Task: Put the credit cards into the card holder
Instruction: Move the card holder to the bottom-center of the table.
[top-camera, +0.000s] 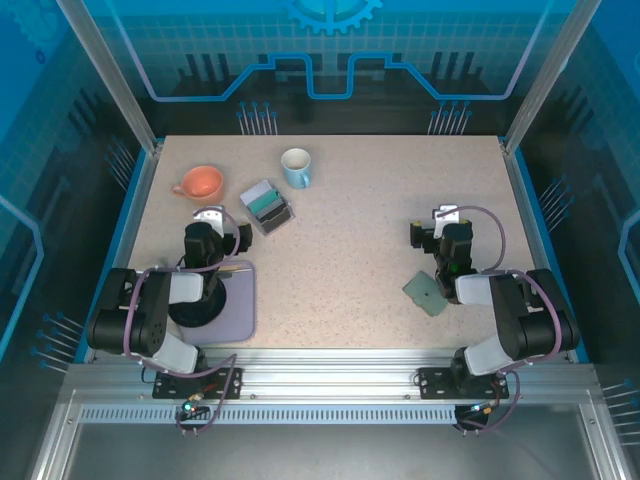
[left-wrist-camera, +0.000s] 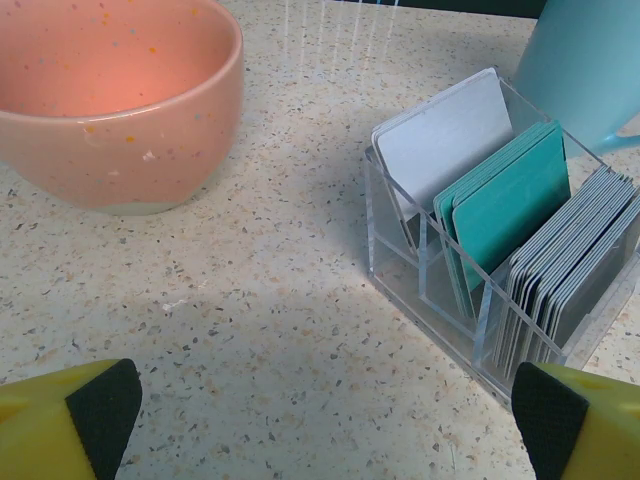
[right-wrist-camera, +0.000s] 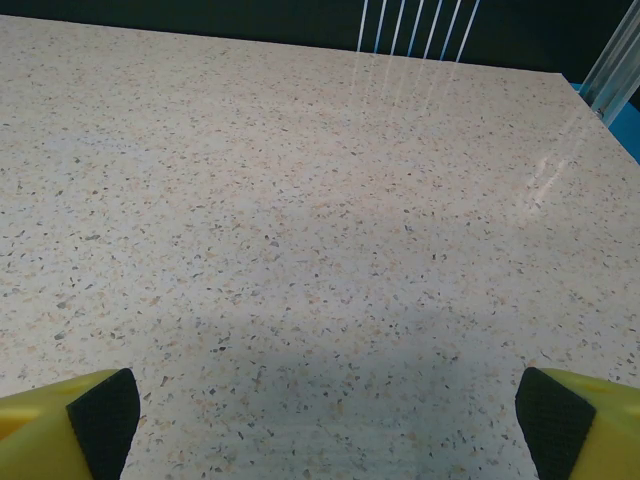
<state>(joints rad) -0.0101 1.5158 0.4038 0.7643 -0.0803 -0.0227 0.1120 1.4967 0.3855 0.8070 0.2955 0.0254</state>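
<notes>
The black pads (left-wrist-camera: 105, 410) of the left gripper (left-wrist-camera: 325, 425) sit at the bottom corners of its wrist view, spread wide and released, with nothing between them but speckled table (left-wrist-camera: 250, 330). Just ahead of them stands a clear box (left-wrist-camera: 400, 265), and the credit cards (left-wrist-camera: 510, 205) are in it, upright and leaning in its compartments: a white one toward the box's left end, teal ones in the middle, a packed row of grey ones at its right end. A blue mug (left-wrist-camera: 590, 60) rises just behind the box, and a pink cup (left-wrist-camera: 110, 100) stands to the box's left, apart from it. In the top view a grey-green square piece lies flat on the table well to the right of the box and nearer the arm bases, close beside the right arm. The right gripper (right-wrist-camera: 330, 420) is also far to the right of the box, its fingers wide apart and grasping nothing above bare tabletop. A lilac mat (top-camera: 243, 315) lies on the near side of the box, under the left arm.
</notes>
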